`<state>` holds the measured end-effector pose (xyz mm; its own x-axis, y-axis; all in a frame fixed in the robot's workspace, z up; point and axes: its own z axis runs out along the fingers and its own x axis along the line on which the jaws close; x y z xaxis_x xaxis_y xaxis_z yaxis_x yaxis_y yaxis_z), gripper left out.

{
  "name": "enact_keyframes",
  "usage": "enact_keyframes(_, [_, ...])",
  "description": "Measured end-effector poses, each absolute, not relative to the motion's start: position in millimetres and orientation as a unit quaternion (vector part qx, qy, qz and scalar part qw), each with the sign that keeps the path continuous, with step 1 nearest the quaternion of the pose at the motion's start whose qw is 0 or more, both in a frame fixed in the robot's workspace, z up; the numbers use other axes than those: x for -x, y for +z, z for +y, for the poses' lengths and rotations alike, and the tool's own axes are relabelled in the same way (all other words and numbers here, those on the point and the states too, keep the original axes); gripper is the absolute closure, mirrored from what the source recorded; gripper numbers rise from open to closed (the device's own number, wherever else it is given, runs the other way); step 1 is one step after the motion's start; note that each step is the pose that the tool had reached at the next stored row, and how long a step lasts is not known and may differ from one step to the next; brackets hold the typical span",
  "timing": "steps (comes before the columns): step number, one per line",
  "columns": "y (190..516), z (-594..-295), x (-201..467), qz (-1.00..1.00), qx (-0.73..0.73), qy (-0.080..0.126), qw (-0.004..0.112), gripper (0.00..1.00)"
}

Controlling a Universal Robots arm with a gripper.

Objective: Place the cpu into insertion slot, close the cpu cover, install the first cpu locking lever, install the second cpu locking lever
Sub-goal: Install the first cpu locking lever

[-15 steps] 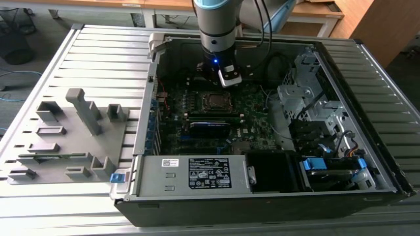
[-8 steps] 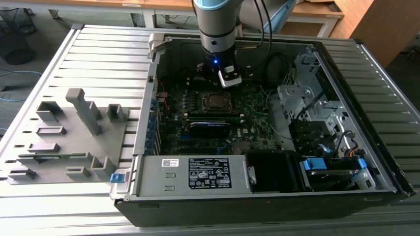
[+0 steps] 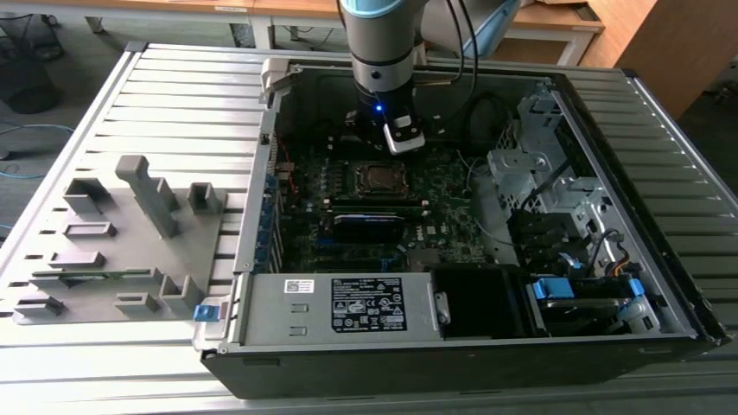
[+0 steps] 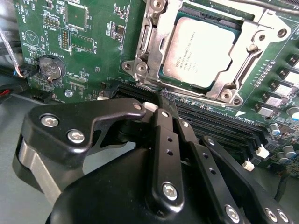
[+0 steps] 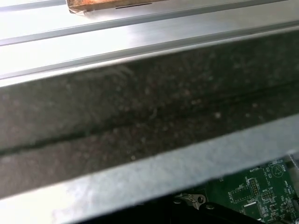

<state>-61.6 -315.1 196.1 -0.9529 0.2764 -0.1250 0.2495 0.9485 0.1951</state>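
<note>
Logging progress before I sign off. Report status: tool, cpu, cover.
Tool shut, empty, tips beside the socket edge. Cpu seated in insertion slot. Cpu cover down around the chip. Nothing in the way.

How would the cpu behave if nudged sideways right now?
Probably it wouldn't slide: the cpu lies flat in the insertion slot with the cpu cover framing its edges. It looks like a stiff, thin metal-topped plate, so flexing seems unlikely. The top looks smooth, so the gripper may skid across it.
</note>
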Motion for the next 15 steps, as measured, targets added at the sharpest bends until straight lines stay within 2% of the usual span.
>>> enact_keyframes(15, [196.9, -315.7, 61.6, 0.984, -0.133, 0.089, 0.078, 0.89])
